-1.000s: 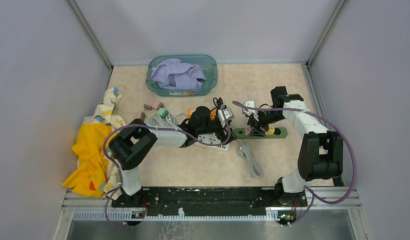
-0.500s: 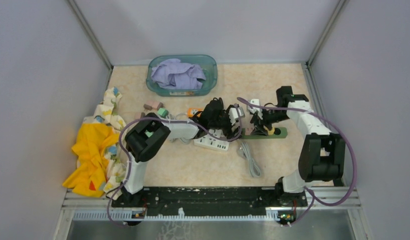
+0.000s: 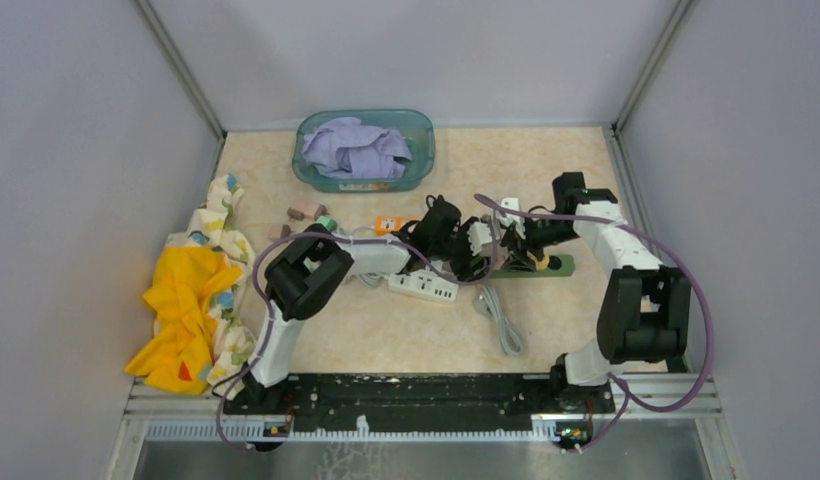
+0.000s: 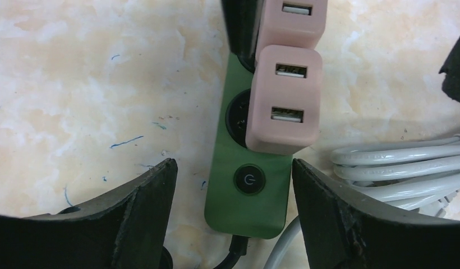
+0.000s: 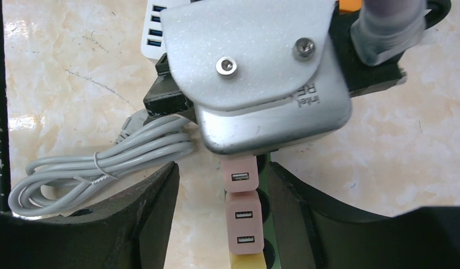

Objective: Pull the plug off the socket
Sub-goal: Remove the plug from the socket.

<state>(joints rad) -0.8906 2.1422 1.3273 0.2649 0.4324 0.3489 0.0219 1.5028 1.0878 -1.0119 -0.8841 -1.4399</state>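
A green power strip [image 3: 558,266] lies right of centre with two pink USB plugs [image 4: 284,106] and a yellow plug [image 5: 247,262] seated in it. My left gripper [image 4: 233,171] is open, its fingers [image 4: 141,216] straddling the strip's end [image 4: 247,210] with the power button, just short of the nearest pink plug. It shows in the top view [image 3: 476,250]. My right gripper [image 5: 222,176] is open above the same pink plugs [image 5: 244,221], facing the left gripper, whose silver wrist housing [image 5: 256,73] fills the view. It shows in the top view [image 3: 521,240].
A white power strip [image 3: 423,287] lies left of the green one, and a coiled grey cable [image 3: 501,320] lies in front. A teal bin with purple cloth [image 3: 364,150] is at the back. Yellow cloth [image 3: 191,300] is at the left. Small blocks [image 3: 306,212] are nearby.
My left gripper has moved right and down to the green strip's left end. My right gripper shifted slightly and now holds still.
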